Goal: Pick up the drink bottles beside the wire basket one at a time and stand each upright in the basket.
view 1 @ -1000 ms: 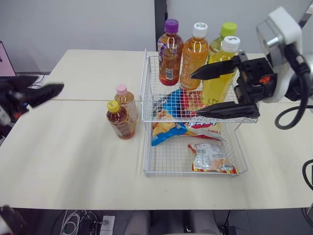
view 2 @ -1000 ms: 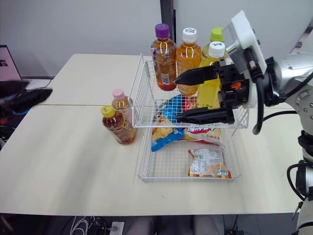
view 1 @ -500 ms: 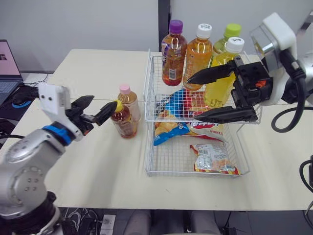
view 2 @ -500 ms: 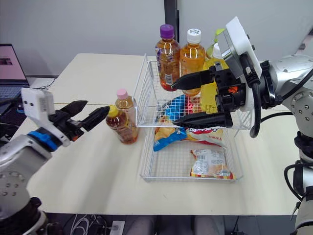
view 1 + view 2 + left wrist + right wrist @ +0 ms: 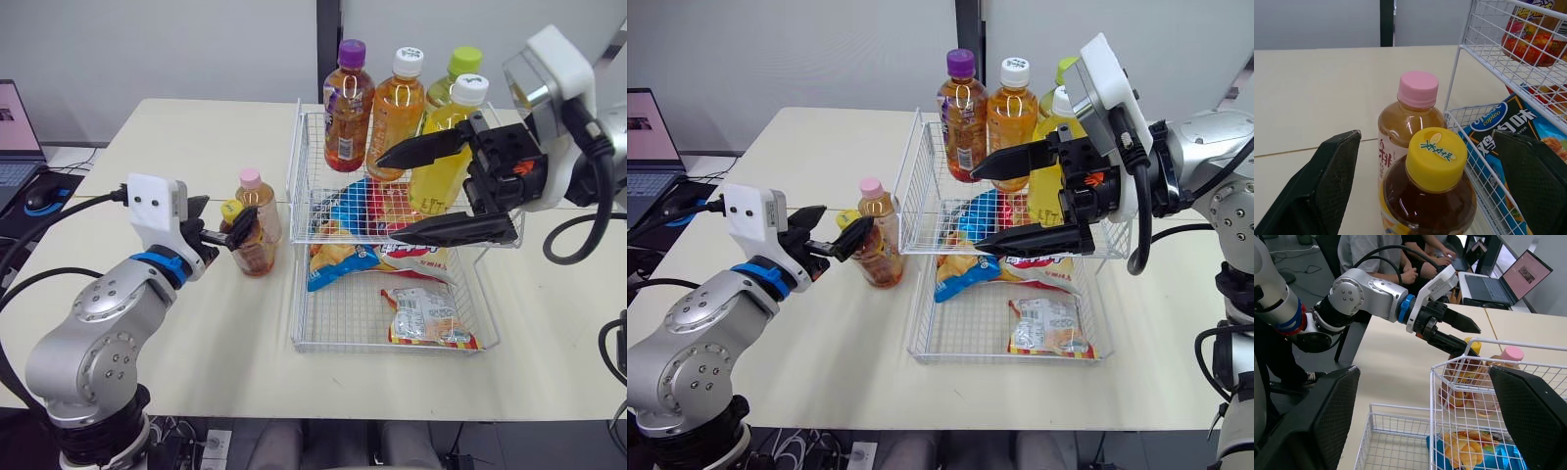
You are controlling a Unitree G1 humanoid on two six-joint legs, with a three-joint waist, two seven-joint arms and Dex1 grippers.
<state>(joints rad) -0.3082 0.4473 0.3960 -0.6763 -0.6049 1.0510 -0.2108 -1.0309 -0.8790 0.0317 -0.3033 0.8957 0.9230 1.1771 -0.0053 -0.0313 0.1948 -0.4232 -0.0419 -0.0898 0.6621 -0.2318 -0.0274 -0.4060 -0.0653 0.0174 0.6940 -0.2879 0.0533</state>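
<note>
Bottles first: two are standing upright on the tabletop (image 5: 196, 147), just left of the wire basket (image 5: 296, 294), mid-frame. We are seeing the yellow-capped bottle (image 5: 1435, 181) in front and the pink-capped bottle (image 5: 1413, 115) close behind it; whether they are touching we cannot tell.

The left hand (image 5: 844, 219) is reaching in from the lower left at cap height. It is released, with fingers spread to either side of the yellow-capped bottle and a clear gap on both sides. We are reading this as lining up a side grasp on the nearer bottle, since the pink one is blocked behind it. Nothing is being gripped yet.

The right hand (image 5: 387, 196) is hovering at the right of the frame over the basket's upper tier. It is released too, with its fingers wide apart and nothing between them. It is sitting just in front of the four bottles (image 5: 392, 108) already standing upright at the back of that tier.

Snack bags (image 5: 426, 315) are lying in the basket below, so the upper tier is looking like the place for the bottles. We are judging the task as well along, with two bottles left. The next move is calling for closing on the yellow-capped bottle without knocking its pink neighbour or the basket wall.
</note>
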